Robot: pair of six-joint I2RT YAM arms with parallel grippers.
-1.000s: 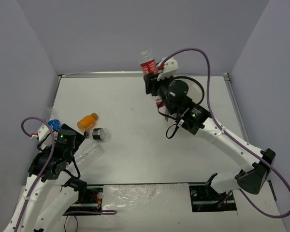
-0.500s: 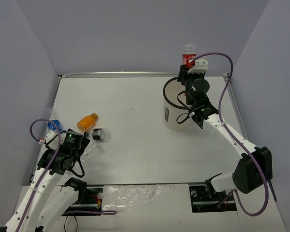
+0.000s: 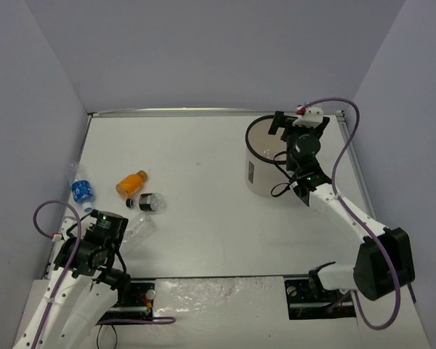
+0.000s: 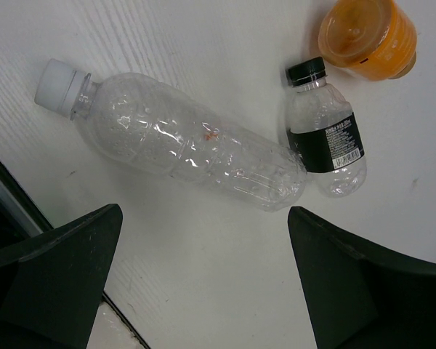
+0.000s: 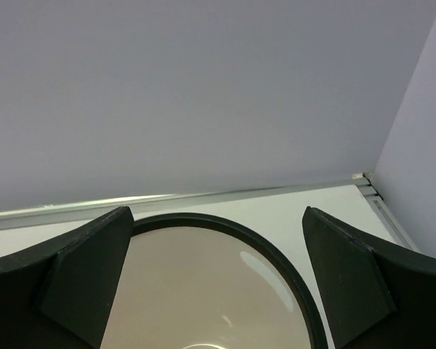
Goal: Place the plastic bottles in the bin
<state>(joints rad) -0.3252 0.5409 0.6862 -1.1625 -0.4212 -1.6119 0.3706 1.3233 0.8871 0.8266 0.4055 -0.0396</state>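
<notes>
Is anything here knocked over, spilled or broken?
Nothing looks spilled or broken. Four bottles lie on their sides at the left: the clear plain plastic bottle, the black-labelled clear bottle, the orange bottle and the blue-labelled clear bottle. The white cylindrical bin stands upright.

Top cam sits high up behind the near edge of the desk (image 3: 203,160) and looks down on the whole surface, with the far wall (image 3: 218,51) at the top. Left wrist cam hangs close over the near-left part, aimed pretty much straight down at the clear plain bottle (image 4: 182,149), black-labelled bottle (image 4: 325,138) and orange bottle (image 4: 368,36), all three also in the top view. Right wrist cam is right at the bin (image 5: 225,224) by the far-right corner, facing the far wall, maybe tilted slightly down, hard to say.
</notes>
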